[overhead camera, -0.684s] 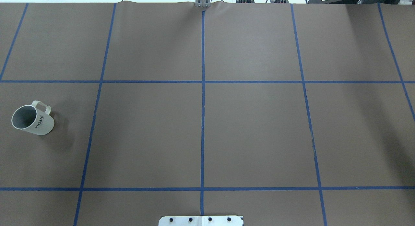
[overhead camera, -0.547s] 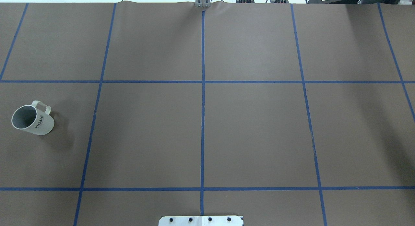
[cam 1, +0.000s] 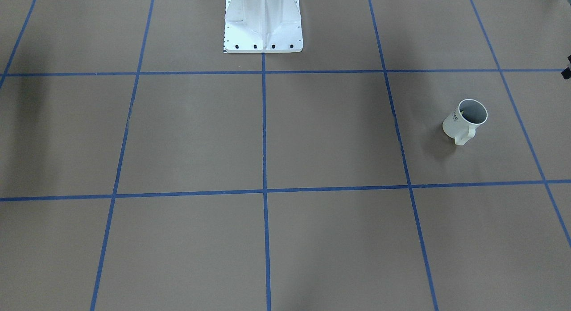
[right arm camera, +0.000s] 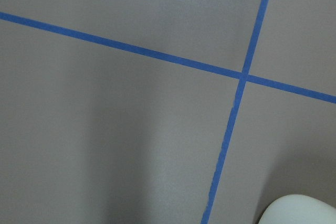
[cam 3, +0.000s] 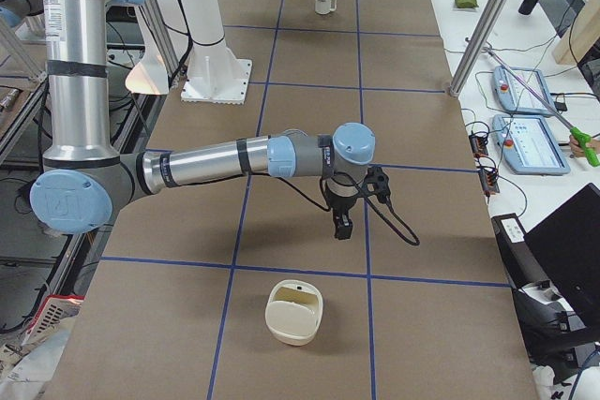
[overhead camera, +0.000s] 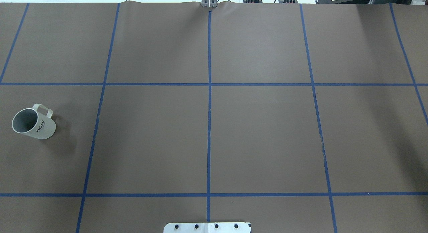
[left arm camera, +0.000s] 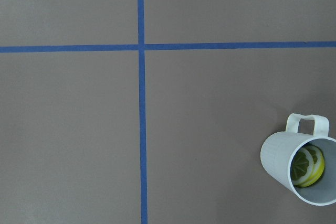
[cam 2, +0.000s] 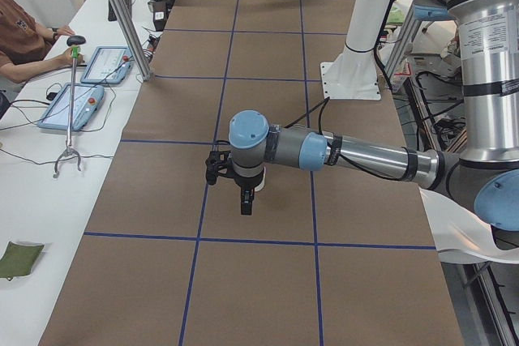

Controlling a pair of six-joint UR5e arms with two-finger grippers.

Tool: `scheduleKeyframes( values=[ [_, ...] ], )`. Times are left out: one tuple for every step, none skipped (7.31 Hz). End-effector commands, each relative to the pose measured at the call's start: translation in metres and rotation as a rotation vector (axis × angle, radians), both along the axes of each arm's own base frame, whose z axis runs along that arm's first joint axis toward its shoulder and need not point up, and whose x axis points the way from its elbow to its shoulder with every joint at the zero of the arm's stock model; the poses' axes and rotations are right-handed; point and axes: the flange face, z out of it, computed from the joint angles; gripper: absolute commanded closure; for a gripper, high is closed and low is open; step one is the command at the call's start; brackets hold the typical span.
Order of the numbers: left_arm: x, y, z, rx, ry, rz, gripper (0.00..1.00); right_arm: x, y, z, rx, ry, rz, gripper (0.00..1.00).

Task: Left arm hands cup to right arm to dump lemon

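- The cup (overhead camera: 33, 123) is standing upright on the brown table (overhead camera: 260, 126), far on the robot's left side, with its handle pointing away from the robot.
- The lemon (left arm camera: 307, 166) slices are lying inside the cup, at the bottom.
- The left arm (cam 2: 357, 155) is stretching high over the table, and the left gripper (cam 2: 246, 200) is pointing down.
- I cannot tell how wide its fingers are standing.
- The right arm (cam 3: 211, 164) is stretching out too, and the right gripper (cam 3: 342, 224) is hanging near a cream container (cam 3: 294, 312); its fingers I cannot judge either.
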Motion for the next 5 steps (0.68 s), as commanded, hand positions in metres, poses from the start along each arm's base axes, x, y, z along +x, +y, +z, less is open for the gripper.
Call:
scheduleKeyframes(
  values=[
    [0.008,-0.001,-0.008,0.011,0.039,0.018,0.00,-0.001,-0.001,-0.002,0.006,-0.002,-0.002,0.00],
    [0.034,-0.003,-0.021,-0.002,0.109,0.050,0.00,-0.003,-0.002,-0.003,0.007,-0.009,-0.005,0.00],
    [0.068,-0.005,-0.032,0.011,0.120,0.081,0.00,-0.005,-0.001,-0.004,0.005,-0.025,-0.008,0.00],
    [0.099,-0.003,-0.036,-0.015,0.106,0.092,0.00,-0.007,-0.001,-0.001,-0.006,-0.026,-0.008,0.00],
    [0.130,-0.003,-0.035,-0.017,0.047,0.103,0.00,-0.008,-0.001,0.002,-0.001,-0.028,-0.010,0.00]
  ],
)
